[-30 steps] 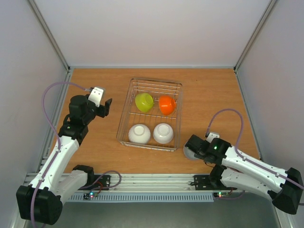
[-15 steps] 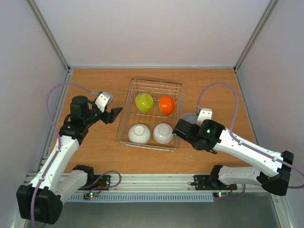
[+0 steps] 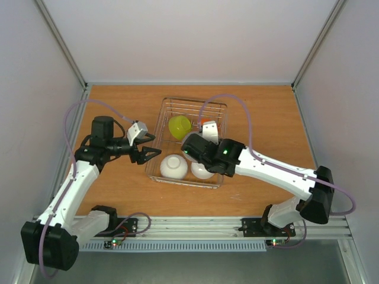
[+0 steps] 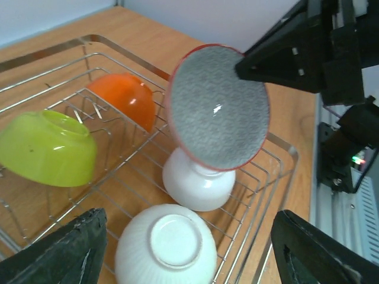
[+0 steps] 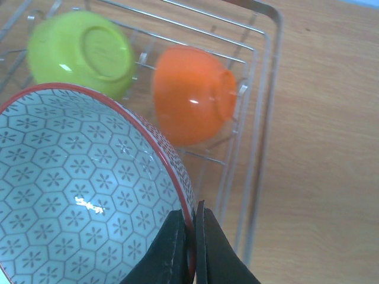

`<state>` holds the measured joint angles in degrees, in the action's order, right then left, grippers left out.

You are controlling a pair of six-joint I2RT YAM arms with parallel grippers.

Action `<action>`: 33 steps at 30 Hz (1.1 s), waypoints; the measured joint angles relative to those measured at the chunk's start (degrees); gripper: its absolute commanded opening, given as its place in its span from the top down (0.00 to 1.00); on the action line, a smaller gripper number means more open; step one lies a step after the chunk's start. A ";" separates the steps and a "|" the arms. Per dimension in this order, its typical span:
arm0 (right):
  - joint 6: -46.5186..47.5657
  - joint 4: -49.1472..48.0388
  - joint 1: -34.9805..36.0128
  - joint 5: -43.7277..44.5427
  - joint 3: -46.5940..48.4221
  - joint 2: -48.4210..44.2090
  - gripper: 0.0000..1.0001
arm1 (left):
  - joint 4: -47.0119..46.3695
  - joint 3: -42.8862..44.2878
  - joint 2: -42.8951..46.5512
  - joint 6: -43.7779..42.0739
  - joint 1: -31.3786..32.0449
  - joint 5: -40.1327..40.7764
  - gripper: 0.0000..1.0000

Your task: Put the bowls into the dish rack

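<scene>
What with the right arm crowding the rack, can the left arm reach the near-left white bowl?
Probably yes. The left gripper, fingers open, hangs at the dish rack's left edge, that white bowl right ahead; the right gripper's patterned bowl is over the other white bowl.

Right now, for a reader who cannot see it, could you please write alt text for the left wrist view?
The right gripper holds a red-rimmed grey patterned bowl on edge above the wire dish rack. In the rack lie a lime bowl, an orange bowl and two upturned white bowls.
</scene>
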<state>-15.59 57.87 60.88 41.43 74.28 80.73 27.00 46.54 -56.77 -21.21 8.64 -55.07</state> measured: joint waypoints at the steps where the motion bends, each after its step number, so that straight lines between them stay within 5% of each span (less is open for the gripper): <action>1: 1.20 -1.25 0.37 -0.46 0.92 1.14 0.99 | 1.03 0.57 -0.70 -0.66 0.00 -0.96 0.24; 13: 9.73 -8.07 7.04 -2.05 11.58 9.84 0.99 | 6.93 2.19 -4.15 -4.79 0.00 -4.07 0.28; 14: 10.16 -8.24 7.43 -2.05 12.07 10.05 0.99 | 6.91 2.19 -4.15 -4.81 0.00 -4.07 0.35; 17: 11.47 -8.48 8.52 -1.86 12.90 10.25 0.99 | 6.95 2.23 -4.22 -4.61 -0.13 -3.39 0.77; 19: 12.20 -8.11 9.38 -1.27 12.94 10.23 0.99 | 6.84 2.23 -4.50 -4.35 -0.59 -2.14 0.93; 30: 14.14 -9.64 11.65 0.50 12.70 10.40 0.99 | 6.78 2.51 -5.70 -0.22 -0.90 1.46 1.00; 33: 15.19 -10.64 11.74 0.50 12.17 10.38 0.84 | 7.08 2.51 -5.70 -0.22 -0.92 1.88 1.00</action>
<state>-0.40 47.22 72.62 41.93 86.46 91.11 34.09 49.06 -62.48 -21.43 7.73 -53.19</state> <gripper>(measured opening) 0.052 0.078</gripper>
